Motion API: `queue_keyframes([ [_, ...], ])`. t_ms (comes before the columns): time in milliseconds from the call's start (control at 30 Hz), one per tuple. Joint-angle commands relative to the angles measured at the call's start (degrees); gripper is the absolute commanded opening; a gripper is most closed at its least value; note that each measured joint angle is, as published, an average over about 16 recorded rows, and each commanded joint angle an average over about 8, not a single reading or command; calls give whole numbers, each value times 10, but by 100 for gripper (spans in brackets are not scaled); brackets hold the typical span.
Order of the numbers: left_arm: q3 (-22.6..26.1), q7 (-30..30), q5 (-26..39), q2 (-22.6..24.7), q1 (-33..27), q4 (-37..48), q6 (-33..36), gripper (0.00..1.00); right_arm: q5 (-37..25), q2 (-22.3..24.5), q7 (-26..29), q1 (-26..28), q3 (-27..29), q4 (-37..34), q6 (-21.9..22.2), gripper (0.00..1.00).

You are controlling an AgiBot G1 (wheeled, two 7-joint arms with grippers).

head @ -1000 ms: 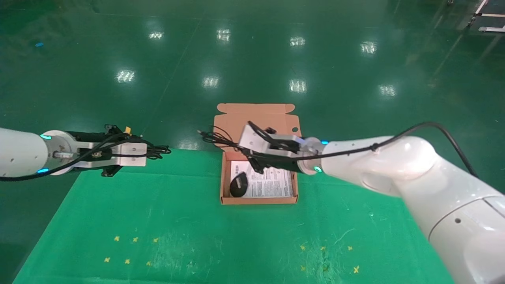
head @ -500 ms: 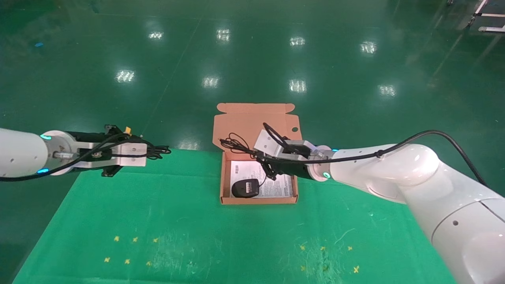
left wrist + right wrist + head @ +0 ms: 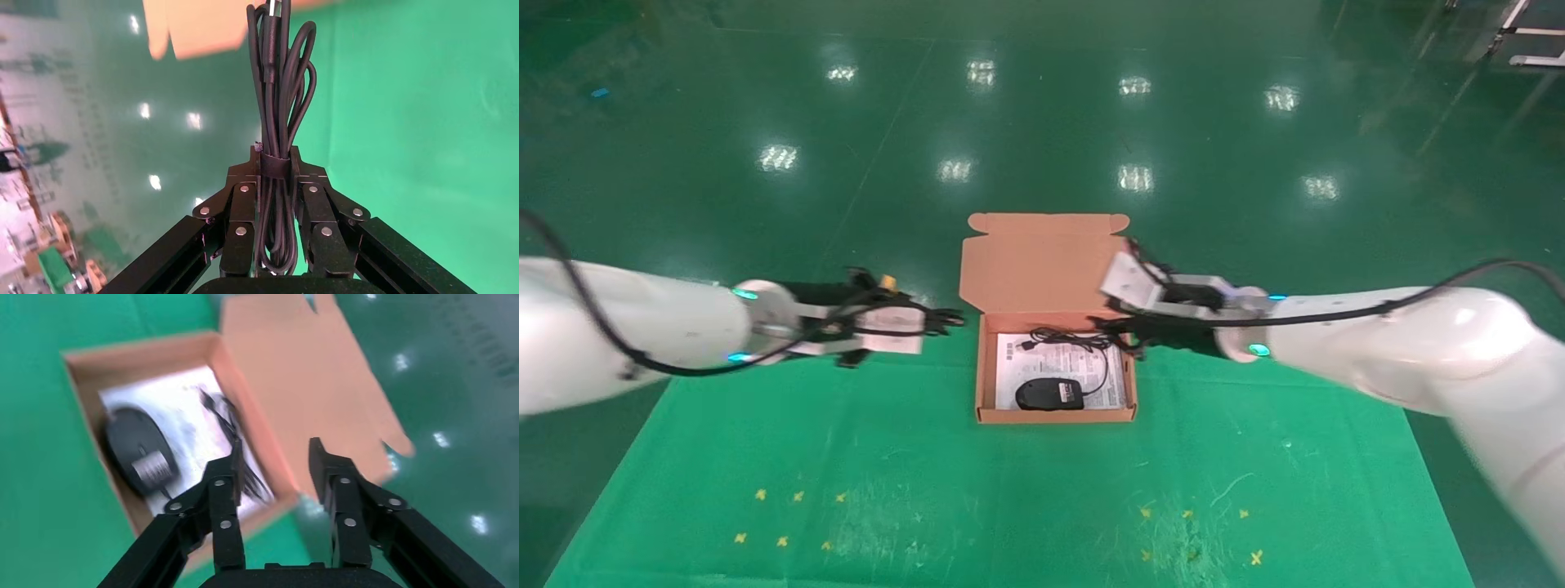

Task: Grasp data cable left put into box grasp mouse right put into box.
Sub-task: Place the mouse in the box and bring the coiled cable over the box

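Note:
The orange-brown box (image 3: 986, 384) lies open in the middle of the green cloth, its flap lid (image 3: 1042, 261) folded back. The black mouse (image 3: 1048, 394) lies inside on the white sheet, its thin cord (image 3: 1083, 347) looped behind it; it also shows in the right wrist view (image 3: 136, 450). My right gripper (image 3: 1109, 325) is open and empty at the box's far right corner. My left gripper (image 3: 928, 320) is shut on the black data cable (image 3: 278, 92), whose bundle sticks out towards the box's left wall.
The green cloth (image 3: 846, 457) covers the table, with small yellow marks (image 3: 789, 514) near the front. The shiny green floor (image 3: 1042, 122) lies beyond the table's far edge.
My right gripper let go of the mouse's cord and pulled back to the right; the mouse and cord now lie in the box. My left arm moved right, carrying the cable towards the box.

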Motion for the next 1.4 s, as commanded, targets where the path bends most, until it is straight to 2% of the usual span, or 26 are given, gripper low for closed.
queue_keyframes([
  [33, 2, 7, -1, 14, 3, 14, -14, 0, 1, 13, -2, 2, 2, 7, -3, 100],
  [267, 7, 51, -14, 97, 13, 110, -92, 0, -14, 97, 16, 15, 1, 69, -3, 100],
  [533, 15, 128, -55, 186, 17, 233, -171, 0, -45, 207, 73, 20, -9, 183, 5, 100],
  [767, 46, 185, -124, 207, 27, 253, -213, 0, -76, 290, 141, 15, -19, 298, 20, 100],
  [1033, 106, 204, -190, 210, 24, 248, -243, 0, -119, 350, 223, 14, -32, 391, 33, 100],
  [1067, 112, 205, -196, 210, 23, 248, -244, 6, -123, 355, 232, 14, -33, 399, 34, 100],
  [1300, 141, 202, -229, 212, 16, 252, -248, 94, -143, 374, 264, 13, -38, 435, 43, 100],
  [1333, 143, 201, -230, 212, 15, 253, -248, 100, -144, 375, 265, 13, -39, 437, 43, 100],
  [1400, 144, 201, -232, 212, 14, 253, -248, 100, -145, 376, 266, 13, -39, 438, 44, 100],
])
